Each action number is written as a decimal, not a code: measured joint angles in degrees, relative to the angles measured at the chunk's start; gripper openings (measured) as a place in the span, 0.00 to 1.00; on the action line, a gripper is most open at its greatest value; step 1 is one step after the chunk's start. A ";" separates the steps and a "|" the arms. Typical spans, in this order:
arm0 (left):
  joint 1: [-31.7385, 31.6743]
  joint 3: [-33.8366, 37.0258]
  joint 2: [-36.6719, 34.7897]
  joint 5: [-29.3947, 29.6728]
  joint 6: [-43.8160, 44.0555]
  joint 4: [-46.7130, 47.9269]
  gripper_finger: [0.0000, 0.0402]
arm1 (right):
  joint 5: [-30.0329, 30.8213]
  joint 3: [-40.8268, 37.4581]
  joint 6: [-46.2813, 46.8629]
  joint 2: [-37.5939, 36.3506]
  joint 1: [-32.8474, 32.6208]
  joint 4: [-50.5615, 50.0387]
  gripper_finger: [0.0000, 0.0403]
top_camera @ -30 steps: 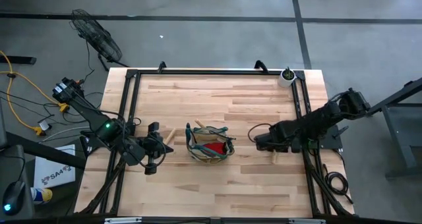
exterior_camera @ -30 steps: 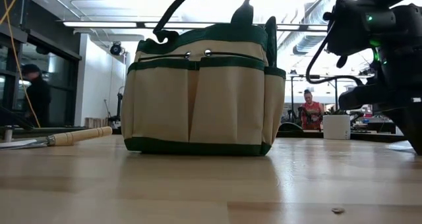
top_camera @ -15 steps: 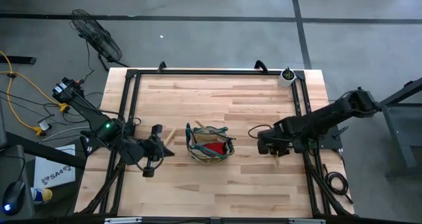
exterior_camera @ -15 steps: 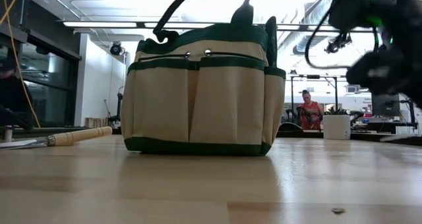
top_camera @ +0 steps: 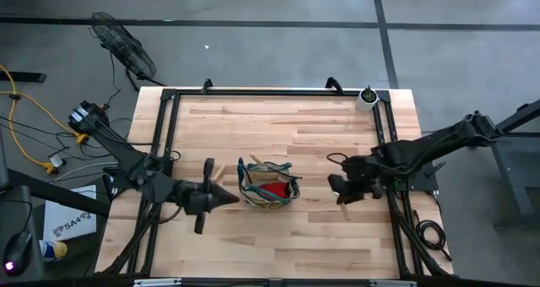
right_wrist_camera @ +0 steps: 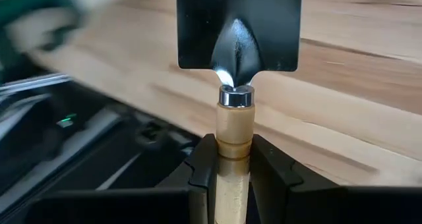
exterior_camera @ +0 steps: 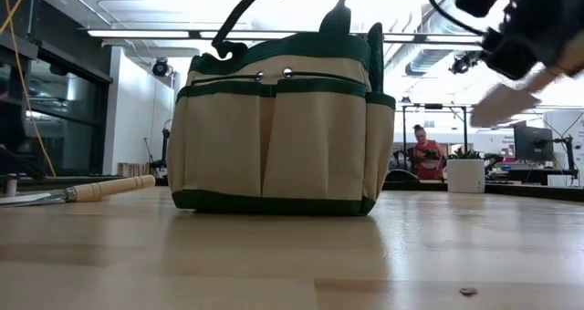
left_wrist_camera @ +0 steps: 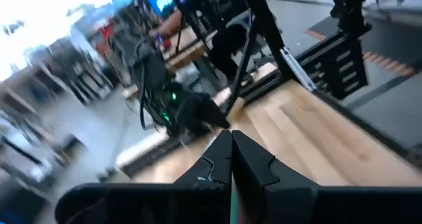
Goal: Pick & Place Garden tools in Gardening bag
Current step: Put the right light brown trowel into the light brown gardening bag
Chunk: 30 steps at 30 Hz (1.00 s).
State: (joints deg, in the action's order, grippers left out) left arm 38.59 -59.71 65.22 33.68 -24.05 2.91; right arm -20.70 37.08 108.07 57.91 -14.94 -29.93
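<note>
The tan gardening bag (top_camera: 268,187) with green trim stands mid-table, a red glove and other tools inside it. My right gripper (top_camera: 342,192) hangs to its right, above the table, shut on a wooden-handled trowel (right_wrist_camera: 237,46) with a dark blade. Another wooden-handled tool (top_camera: 216,173) lies flat on the table left of the bag, also in the low view (exterior_camera: 102,189). My left gripper (top_camera: 231,199) is shut and empty, pointing level at the bag from its left. My right gripper pinches the trowel's wooden handle (right_wrist_camera: 233,133) between its two fingers (right_wrist_camera: 199,166), just behind the silver ferrule. It comes slanting down from the table's right side. The blade sticks out ahead of the fingertips. The trowel is lifted clear of the table.
A small white pot with a green plant (top_camera: 366,98) stands at the far right corner. A black frame (top_camera: 169,101) runs along the table's edges. Bare wood lies in front of and behind the bag. A person (exterior_camera: 427,153) sits in the room beyond.
My right gripper has risen and tipped nearer level, carrying the trowel up off the table. My left gripper has rolled about its own line, come up to point level, and shifted a little toward the bag. The bag and the tool left of it have not moved.
</note>
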 joint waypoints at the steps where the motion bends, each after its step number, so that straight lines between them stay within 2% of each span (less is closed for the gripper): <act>1: 0.00 -0.51 0.85 0.00 -2.77 -0.63 0.00 | 0.88 0.00 0.06 -0.10 -0.10 1.80 0.13; 11: -5.58 -10.67 14.33 -2.47 -16.71 -1.48 0.00 | 7.97 0.04 -1.63 -0.53 -0.07 18.81 0.13; 18: -8.60 -19.94 22.73 -5.35 -26.10 0.74 0.00 | 13.22 0.09 -4.46 -0.51 -0.07 24.28 0.13; 24: -12.31 -24.89 29.64 -8.63 -28.66 1.31 0.00 | 15.83 0.09 -6.66 -0.51 -0.09 26.27 0.13; 27: -13.58 -25.50 31.63 -9.34 -28.57 1.24 0.04 | 16.45 0.09 -7.50 -0.51 -0.09 26.35 0.13; 30: -14.16 -25.55 33.53 -11.29 -28.22 0.13 0.13 | 17.85 0.09 -8.33 -0.51 -0.07 26.45 0.13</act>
State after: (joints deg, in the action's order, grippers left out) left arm 24.42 -85.25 98.75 22.39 -52.27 3.04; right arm -2.84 37.17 99.74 57.41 -15.01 -3.48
